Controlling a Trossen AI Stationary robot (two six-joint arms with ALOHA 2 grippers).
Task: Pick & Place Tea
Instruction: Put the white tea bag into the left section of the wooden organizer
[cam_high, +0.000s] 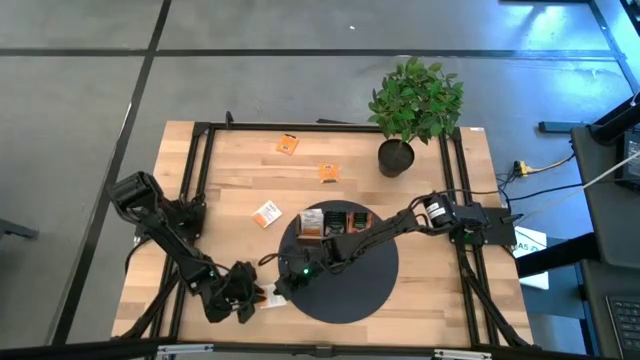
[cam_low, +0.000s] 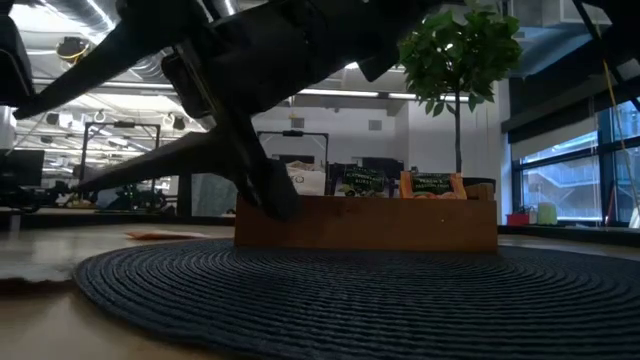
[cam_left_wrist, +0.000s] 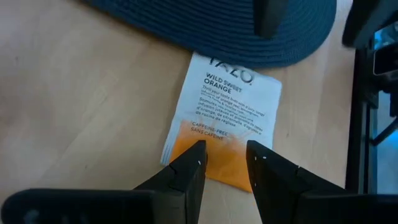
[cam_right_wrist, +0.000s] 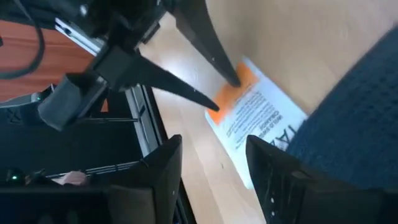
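A white-and-orange tea sachet (cam_left_wrist: 227, 102) lies flat on the wooden table, its white end at the edge of the round dark mat (cam_high: 345, 290). My left gripper (cam_left_wrist: 225, 155) is open and slants down, with its fingertips over the sachet's orange end (cam_right_wrist: 233, 93). My right gripper (cam_right_wrist: 212, 142) is also open and holds nothing. It hovers over the mat's edge beside the sachet's white end. On the mat stands the wooden tray (cam_high: 335, 222) with sachets upright in it (cam_low: 432, 185). In the high view the sachet (cam_high: 271, 299) lies between the two grippers. My left gripper has both open fingertips (cam_left_wrist: 196, 155) at the sachet's orange end (cam_left_wrist: 224, 168), coming from above at a slant. I cannot tell whether they touch it or stand just above it. The sachet lies flat on the table.
Three more sachets lie loose on the table beyond the mat, at the far side (cam_high: 288, 144), mid-table (cam_high: 328, 172) and left of the tray (cam_high: 267, 213). A potted plant (cam_high: 398, 155) stands at the far right. Black frame rails (cam_high: 192, 180) run along the table's sides.
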